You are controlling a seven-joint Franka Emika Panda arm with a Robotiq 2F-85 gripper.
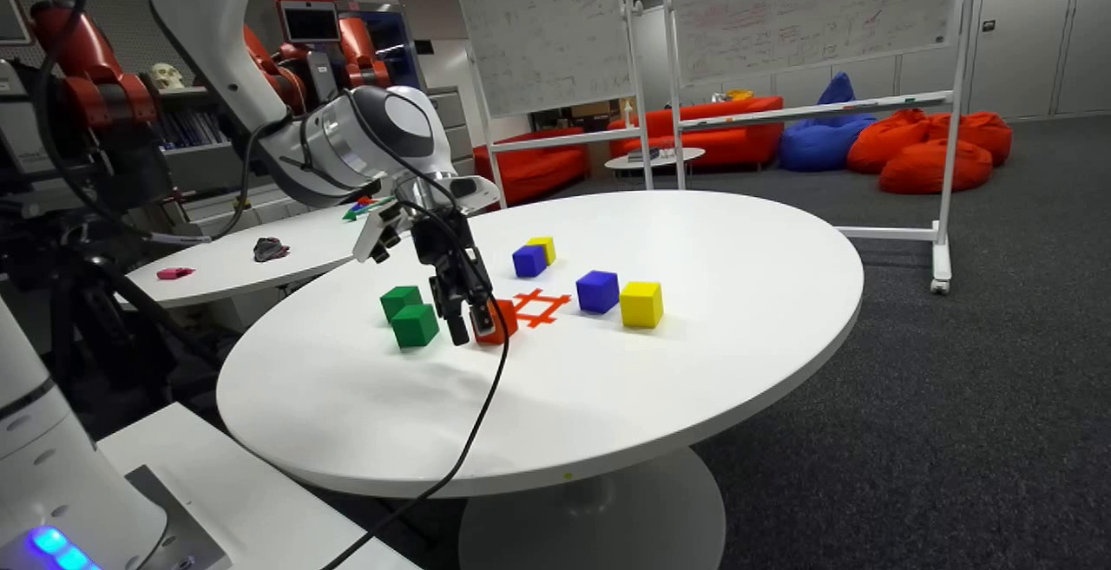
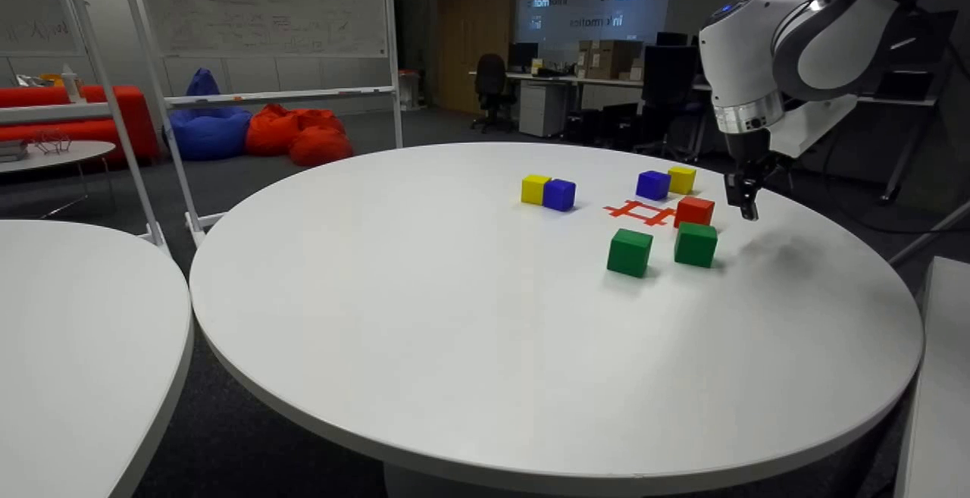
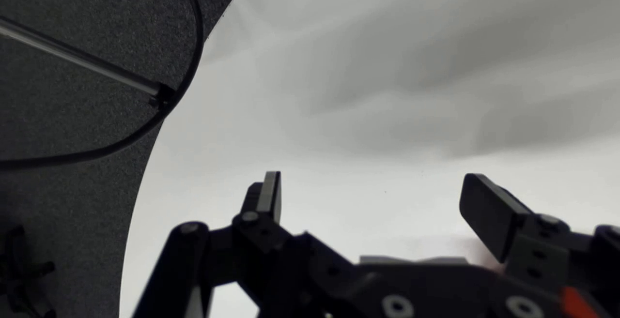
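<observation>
Wrist view: the pincer (image 3: 372, 189) is spread, holding nothing; in an exterior view, we see the red cube (image 2: 693, 211) on the worktop (image 2: 424, 331), beside the mark (image 2: 635, 216); in an exterior view, green cubes (image 1: 415, 325) stand near it, and we judge no grasp made yet

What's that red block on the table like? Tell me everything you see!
The red block is a plain, matte cube with flat faces; I can't tell its material. It sits flat on the white table, beside the red crossed lines, and nothing holds it. The open pincer hangs close by, apart from it.
</observation>
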